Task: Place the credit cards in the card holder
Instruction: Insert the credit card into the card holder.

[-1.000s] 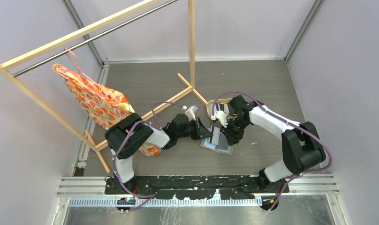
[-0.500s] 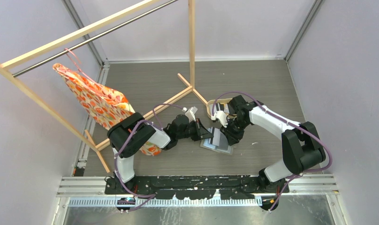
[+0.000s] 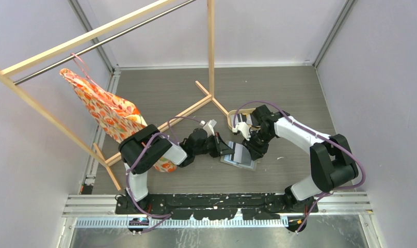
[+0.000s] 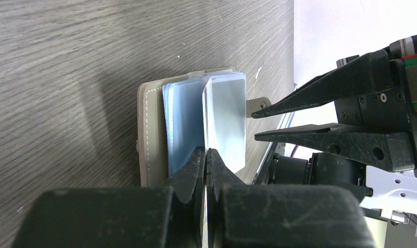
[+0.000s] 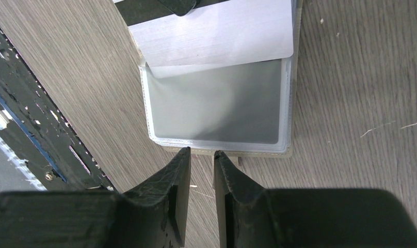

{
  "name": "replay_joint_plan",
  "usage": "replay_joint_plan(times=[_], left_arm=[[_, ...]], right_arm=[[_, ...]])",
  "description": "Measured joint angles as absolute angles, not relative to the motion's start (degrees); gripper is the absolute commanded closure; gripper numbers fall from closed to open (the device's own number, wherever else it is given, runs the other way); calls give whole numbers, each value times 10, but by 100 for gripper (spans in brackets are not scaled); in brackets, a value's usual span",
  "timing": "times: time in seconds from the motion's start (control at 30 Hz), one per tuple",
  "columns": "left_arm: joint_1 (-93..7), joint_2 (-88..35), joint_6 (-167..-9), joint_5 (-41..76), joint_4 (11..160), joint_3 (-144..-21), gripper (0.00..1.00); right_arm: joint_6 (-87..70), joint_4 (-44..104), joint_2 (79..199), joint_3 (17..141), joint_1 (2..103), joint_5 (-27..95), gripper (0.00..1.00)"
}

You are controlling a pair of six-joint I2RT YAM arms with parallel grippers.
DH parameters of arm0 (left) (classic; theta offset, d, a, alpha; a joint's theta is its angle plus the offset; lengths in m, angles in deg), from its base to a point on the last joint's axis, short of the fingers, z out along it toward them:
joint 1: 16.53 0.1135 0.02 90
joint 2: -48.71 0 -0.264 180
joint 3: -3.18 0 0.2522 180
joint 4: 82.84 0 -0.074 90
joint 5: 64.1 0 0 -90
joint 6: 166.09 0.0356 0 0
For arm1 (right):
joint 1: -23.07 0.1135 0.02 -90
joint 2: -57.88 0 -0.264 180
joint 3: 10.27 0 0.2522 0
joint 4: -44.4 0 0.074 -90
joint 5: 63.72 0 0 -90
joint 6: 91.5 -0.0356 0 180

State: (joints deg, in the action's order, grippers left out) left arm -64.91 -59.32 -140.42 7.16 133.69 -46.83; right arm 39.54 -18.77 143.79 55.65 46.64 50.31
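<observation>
Left gripper (image 4: 206,152): clenched on a whitish credit card (image 4: 226,119), held edge-on over the open holder; it has edged slightly closer to the holder in the last second.
Card holder (image 4: 150,134): lies open on the table (image 3: 278,93) between the two grippers.
Right gripper (image 5: 201,152): jaws narrowly parted at the holder's tab (image 4: 259,105), position unchanged.
Beyond: oval tray (image 3: 231,118); orange garment (image 3: 106,111) hanging on the wooden rack (image 3: 210,51).

I'm seeing a silvery-white card (image 4: 226,121) with a black stripe along one edge. My left tool (image 4: 206,155) is black, my right tool (image 5: 201,155) black too. The card holder (image 4: 150,134) is taupe with white stitching, its clear sleeves (image 4: 183,124) tinted blue-grey. Surface (image 3: 278,98) is grey wood grain. Cloth (image 3: 111,111) is orange with white and red blotches; rack (image 3: 210,46) is pale wood.
</observation>
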Motion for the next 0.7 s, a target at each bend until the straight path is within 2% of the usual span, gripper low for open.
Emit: replay_joint_plan(times=[0.7], left_arm=[[-655, -593, -1422, 82, 1342, -457, 100]], right_arm=[[395, -188, 1442, 557, 467, 502, 72]])
